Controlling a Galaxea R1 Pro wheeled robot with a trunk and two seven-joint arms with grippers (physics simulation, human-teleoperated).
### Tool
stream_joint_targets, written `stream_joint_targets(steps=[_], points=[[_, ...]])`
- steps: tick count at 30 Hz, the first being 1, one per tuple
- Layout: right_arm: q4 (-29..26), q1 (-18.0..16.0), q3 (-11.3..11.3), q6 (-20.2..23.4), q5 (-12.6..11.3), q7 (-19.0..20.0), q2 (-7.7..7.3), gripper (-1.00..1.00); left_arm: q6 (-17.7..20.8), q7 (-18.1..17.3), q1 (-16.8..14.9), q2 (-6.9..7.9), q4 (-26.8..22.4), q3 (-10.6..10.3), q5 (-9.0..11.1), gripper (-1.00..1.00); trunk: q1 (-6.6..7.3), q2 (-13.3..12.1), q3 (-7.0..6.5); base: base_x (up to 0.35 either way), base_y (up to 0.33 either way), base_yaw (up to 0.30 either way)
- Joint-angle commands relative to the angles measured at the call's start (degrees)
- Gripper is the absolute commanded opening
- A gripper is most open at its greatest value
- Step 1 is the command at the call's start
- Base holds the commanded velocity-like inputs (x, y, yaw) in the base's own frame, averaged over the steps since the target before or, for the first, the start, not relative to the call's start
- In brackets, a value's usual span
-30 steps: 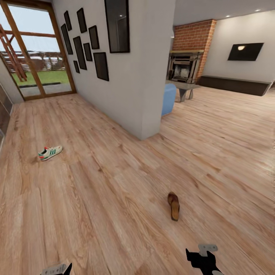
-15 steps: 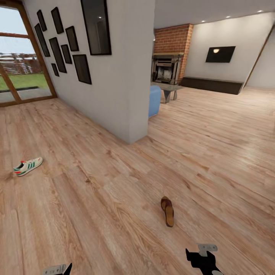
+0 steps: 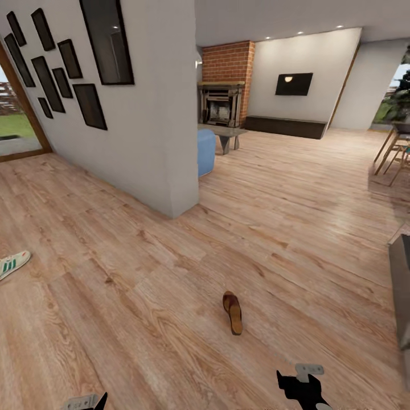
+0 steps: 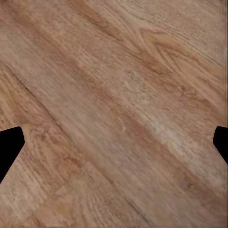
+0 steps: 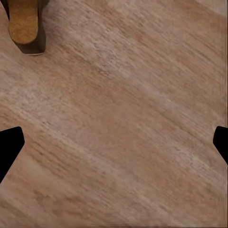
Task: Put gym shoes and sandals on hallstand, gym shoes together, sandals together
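One dark-brown sandal lies flat on the corridor floor in the head view, ahead of my right gripper and a little to its left. Its tan heel end also shows in the right wrist view, well apart from the open right gripper. One white gym shoe with green stripes is cut off by the head view's left edge. My left gripper hangs low over bare planks and is open, with nothing between its fingers. The hallstand is out of view.
A white wall corner with dark picture frames juts out ahead on the left. A blue seat, a brick fireplace and a low table stand beyond it. Chair legs and a grey furniture edge are on the right.
The camera has swung to the right, so the wall, shoe and sandal have slid left in the picture. Both grippers keep their place and stay open.
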State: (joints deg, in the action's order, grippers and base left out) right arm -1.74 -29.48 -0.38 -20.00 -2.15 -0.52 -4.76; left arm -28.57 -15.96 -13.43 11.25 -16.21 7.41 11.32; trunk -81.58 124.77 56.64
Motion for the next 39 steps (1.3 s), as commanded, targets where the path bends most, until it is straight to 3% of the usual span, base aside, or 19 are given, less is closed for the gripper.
stream_joint_targets(steps=[1,15,25,39], points=[[0.07,-0.05,-0.01,-0.2,-0.22,-0.01,0.01,1.0,0.0,-0.57,-0.03,0.0,0.04,0.15,0.55,1.0,0.01,0.02,0.03,0.0,0.0,-0.263],[0.07,-0.05,-0.01,-0.21,-0.22,-0.01,0.1,1.0,0.0,-0.57,-0.02,0.0,0.04,0.15,0.55,1.0,0.01,0.02,-0.01,0.094,0.098,-0.203],[0.07,-0.05,0.0,-0.21,-0.22,-0.01,0.1,1.0,0.0,-0.57,-0.02,0.0,0.04,0.15,0.55,1.0,0.01,0.02,-0.01,0.185,0.214,-0.03],[0.07,-0.05,-0.05,-0.19,-0.22,-0.01,0.1,1.0,0.0,-0.57,-0.02,0.08,0.04,0.15,0.6,1.0,0.01,0.02,-0.01,0.024,0.024,0.0]])
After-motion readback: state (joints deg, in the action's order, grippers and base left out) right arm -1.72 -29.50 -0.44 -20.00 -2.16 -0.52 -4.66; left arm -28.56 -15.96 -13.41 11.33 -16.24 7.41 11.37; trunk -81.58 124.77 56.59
